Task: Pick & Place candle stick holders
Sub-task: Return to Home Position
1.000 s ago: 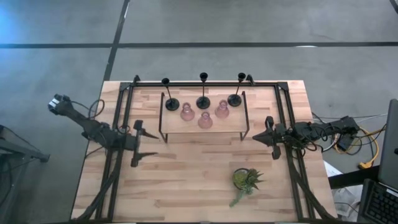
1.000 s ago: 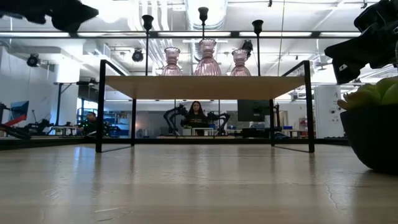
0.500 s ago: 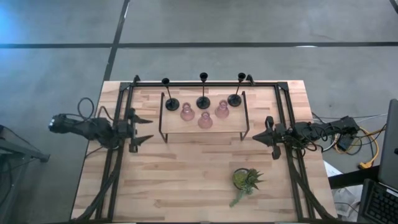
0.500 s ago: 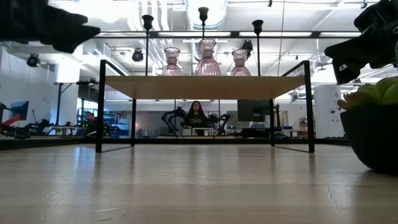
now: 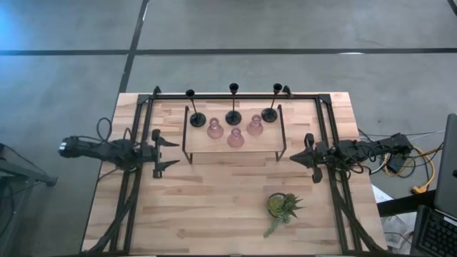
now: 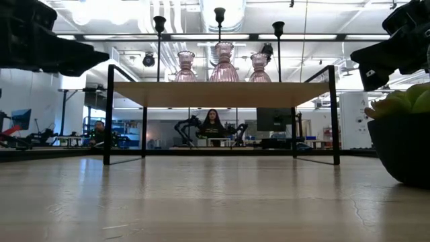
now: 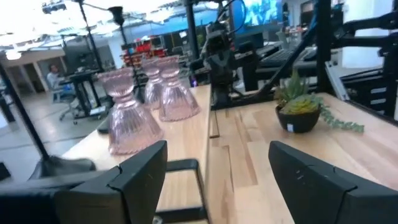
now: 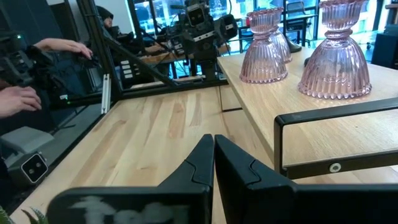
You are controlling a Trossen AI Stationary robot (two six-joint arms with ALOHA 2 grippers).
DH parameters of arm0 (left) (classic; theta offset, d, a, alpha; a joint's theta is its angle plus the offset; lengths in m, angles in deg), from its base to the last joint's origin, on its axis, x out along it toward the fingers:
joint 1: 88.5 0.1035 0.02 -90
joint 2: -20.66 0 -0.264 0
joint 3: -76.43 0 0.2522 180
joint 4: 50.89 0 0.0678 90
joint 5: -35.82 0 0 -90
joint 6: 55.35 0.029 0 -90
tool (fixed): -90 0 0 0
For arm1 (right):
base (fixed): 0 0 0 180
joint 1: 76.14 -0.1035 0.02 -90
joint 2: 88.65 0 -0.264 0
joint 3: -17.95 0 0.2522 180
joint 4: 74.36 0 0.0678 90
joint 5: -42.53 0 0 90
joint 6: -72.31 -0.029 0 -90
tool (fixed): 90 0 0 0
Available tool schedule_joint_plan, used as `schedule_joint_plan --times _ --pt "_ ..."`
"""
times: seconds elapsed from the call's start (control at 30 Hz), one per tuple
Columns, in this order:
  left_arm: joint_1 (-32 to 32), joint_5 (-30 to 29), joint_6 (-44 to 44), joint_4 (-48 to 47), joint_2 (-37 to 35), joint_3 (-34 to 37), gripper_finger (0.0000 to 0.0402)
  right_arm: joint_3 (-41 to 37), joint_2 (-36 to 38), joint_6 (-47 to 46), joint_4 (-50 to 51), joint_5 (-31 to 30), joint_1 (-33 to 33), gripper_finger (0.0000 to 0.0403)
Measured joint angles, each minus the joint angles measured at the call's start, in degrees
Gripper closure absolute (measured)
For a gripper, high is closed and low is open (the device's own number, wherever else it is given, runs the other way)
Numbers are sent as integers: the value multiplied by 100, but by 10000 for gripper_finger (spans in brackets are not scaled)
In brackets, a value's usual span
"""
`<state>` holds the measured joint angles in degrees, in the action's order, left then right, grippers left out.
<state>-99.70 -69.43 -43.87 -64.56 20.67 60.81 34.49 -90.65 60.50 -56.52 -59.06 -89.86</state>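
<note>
Three black candle stick holders [image 5: 233,113] stand on their disc bases along the far side of a raised wooden shelf [image 5: 268,145]. Three pink glass holders [image 5: 235,137] stand in front of them. The pink ones also show in the low view [image 6: 224,62] and in both wrist views [image 7: 127,118] [image 8: 339,56]. My left gripper [image 5: 174,153] hovers open just left of the shelf, pointing level toward it, with nothing between its fingers [image 7: 140,171]. My right gripper [image 5: 293,158] hovers shut just right of the shelf [image 8: 214,163].
A green spiky plant in a dark pot [image 5: 282,207] stands on the near right of the table. The shelf's black metal frame [image 6: 107,111] has legs at its corners. Black arm mounts run along both sides of the table. A person's hands [image 8: 18,99] show beyond the table.
My left gripper has come down and shifted a little toward the table's far edge. Its arm has swung from a slant to lie level, pointing at the shelf's left end. It stays open. The holders stand as before.
</note>
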Motion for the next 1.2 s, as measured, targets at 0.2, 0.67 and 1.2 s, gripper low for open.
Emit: schedule_joint_plan --times 0.2,0.67,1.2 --pt "1 276 -101 191 0 108 117 -1 2 0 -1 -4 0 394" --pt "0 382 -162 191 34 130 117 -1 -7 0 0 -2 0 394" --pt "0 369 -164 189 37 126 117 1 -7 0 0 -1 0 394"
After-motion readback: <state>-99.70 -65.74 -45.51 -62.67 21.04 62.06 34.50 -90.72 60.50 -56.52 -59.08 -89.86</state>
